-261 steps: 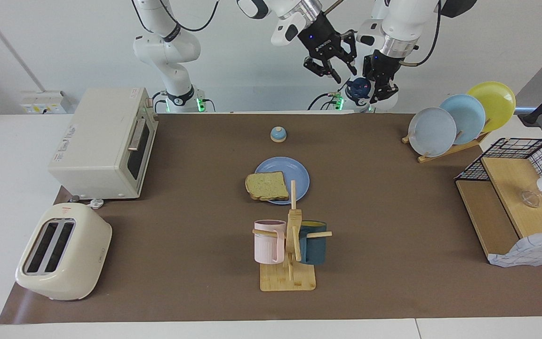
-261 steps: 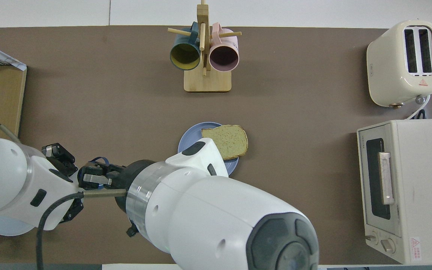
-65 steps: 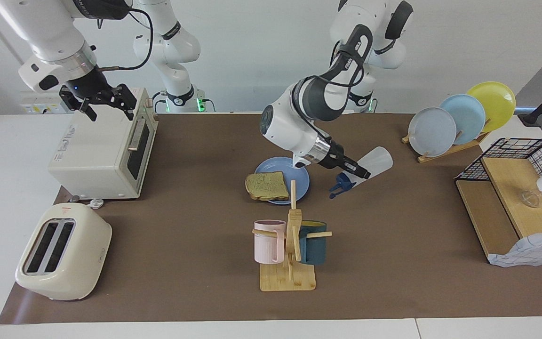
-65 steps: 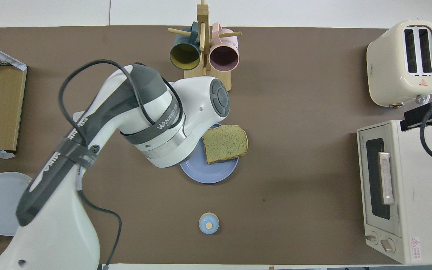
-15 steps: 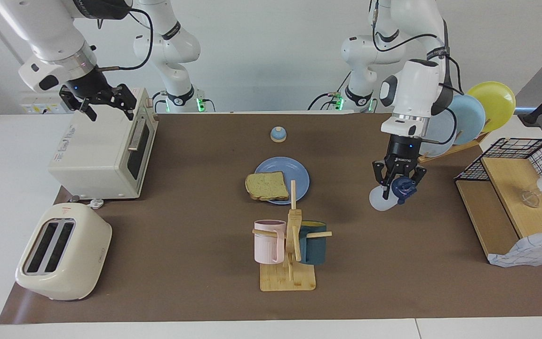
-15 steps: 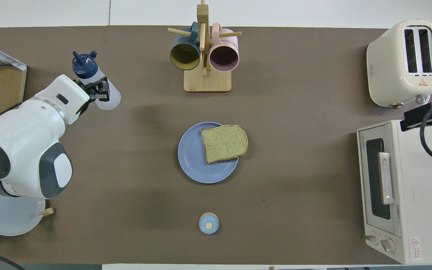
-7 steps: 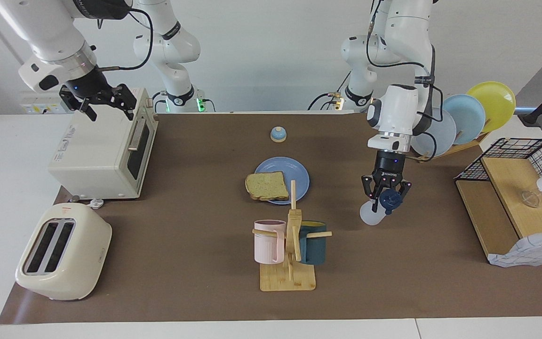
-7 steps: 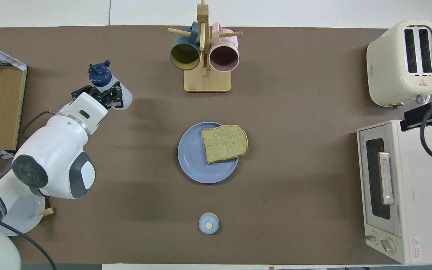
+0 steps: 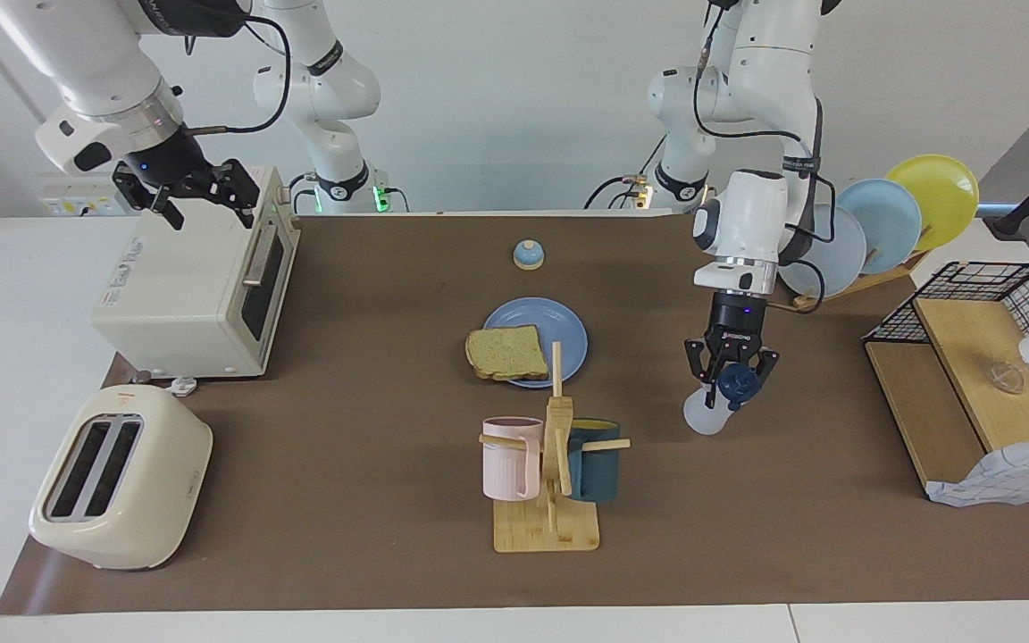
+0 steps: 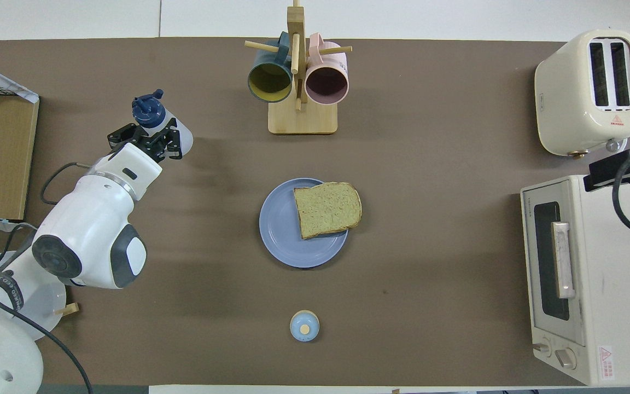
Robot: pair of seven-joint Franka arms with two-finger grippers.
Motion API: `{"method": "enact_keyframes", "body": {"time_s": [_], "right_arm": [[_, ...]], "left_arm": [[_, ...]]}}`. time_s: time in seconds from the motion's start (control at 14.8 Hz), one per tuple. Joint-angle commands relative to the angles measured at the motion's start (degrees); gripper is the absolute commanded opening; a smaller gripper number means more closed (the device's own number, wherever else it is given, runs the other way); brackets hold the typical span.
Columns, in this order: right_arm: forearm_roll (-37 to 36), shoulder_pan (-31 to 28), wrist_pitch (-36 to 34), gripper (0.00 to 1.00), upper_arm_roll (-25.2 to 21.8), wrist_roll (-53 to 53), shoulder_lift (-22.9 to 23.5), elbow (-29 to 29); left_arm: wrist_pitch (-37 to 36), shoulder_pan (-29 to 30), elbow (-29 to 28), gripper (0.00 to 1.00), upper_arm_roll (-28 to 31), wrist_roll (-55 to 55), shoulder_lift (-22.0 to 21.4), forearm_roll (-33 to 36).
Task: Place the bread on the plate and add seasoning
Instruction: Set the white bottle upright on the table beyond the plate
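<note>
- My left pincer point(image 9: 730, 382) is clamped on the seasoning point(image 9: 718, 398), just below its navy cap. A second ago it carried the bottle nearer the wire shelf; now it is lower and closer to the mug rack point(image 9: 549, 473), over bare bench point(image 9: 345, 536).
- In the overhead view the seasoning point(image 10: 157, 123) sits at about 10 o'clock from the plate point(image 10: 282, 241), well apart from it. Bottle is tilted, cap pointing away from the robots. I can't tell whether its base touches the bench yet.
- A few seconds back I had the bottle tipped next to the plate, cap down. My read: seasoning step is done and I'm parking the bottle. Remaining: set it upright and release.
- Risk as I judge it: tilted bottle may tip over if I let go now.
- My right pincer point(image 9: 186, 189) hangs with fingers apart over the toaster oven point(image 9: 197, 272), waiting, same spot as a second ago.
- The plate point(image 9: 568, 326) holds the bread point(image 9: 506, 351), which overhangs the rim toward the right arm's end, at about 3 o'clock on the plate in the overhead view. Bread hasn't moved.
- Pink mug point(image 9: 510, 457) and dark teal mug point(image 9: 599, 460) hang on the mug rack; nothing visible inside either from overhead.
- Toaster point(image 9: 117, 478) slots look empty.
- Plate rack point(image 9: 872, 223) holds two pale blue plates and a yellow one, upright.
</note>
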Motion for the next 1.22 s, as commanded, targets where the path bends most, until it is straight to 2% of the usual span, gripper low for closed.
{"method": "enact_keyframes", "body": {"time_s": [0.0, 0.54, 0.61, 0.68, 0.88, 1.02, 1.08, 1.15], "right_arm": [[-0.2, -0.5, 1.0, 1.00, 0.2, -1.5, -1.3, -1.6], [-0.2, -0.5, 1.0, 1.00, 0.2, -1.5, -1.3, -1.6], [-0.2, -0.5, 1.0, 1.00, 0.2, -1.5, -1.3, -1.6], [-0.2, -0.5, 1.0, 1.00, 0.2, -1.5, -1.3, -1.6], [-0.2, -0.5, 1.0, 1.00, 0.2, -1.5, -1.3, -1.6], [-0.2, -0.5, 1.0, 1.00, 0.2, -1.5, -1.3, -1.6], [-0.2, -0.5, 1.0, 1.00, 0.2, -1.5, -1.3, -1.6], [-0.2, -0.5, 1.0, 1.00, 0.2, -1.5, -1.3, -1.6]], "left_arm": [[3.6, -0.8, -0.2, 0.23, 0.5, 1.8, 2.0, -0.8], [3.7, -0.8, 0.6, 0.24, 0.7, 2.0, 5.1, -0.7], [3.7, -0.8, 0.6, 0.27, 0.7, 2.0, 5.6, -0.7], [3.6, -0.7, 0.5, 0.32, 0.7, 2.0, 5.6, -0.7], [3.7, -0.5, 0.1, 0.84, 0.6, 2.0, 5.5, -0.5], [3.6, -0.4, -0.2, 0.90, 0.6, 2.0, 5.4, -0.5], [3.6, -0.3, -0.2, 1.00, 0.6, 2.0, 5.4, -0.5], [3.6, -0.2, -0.2, 1.00, 0.6, 2.0, 5.4, -0.5]]}}
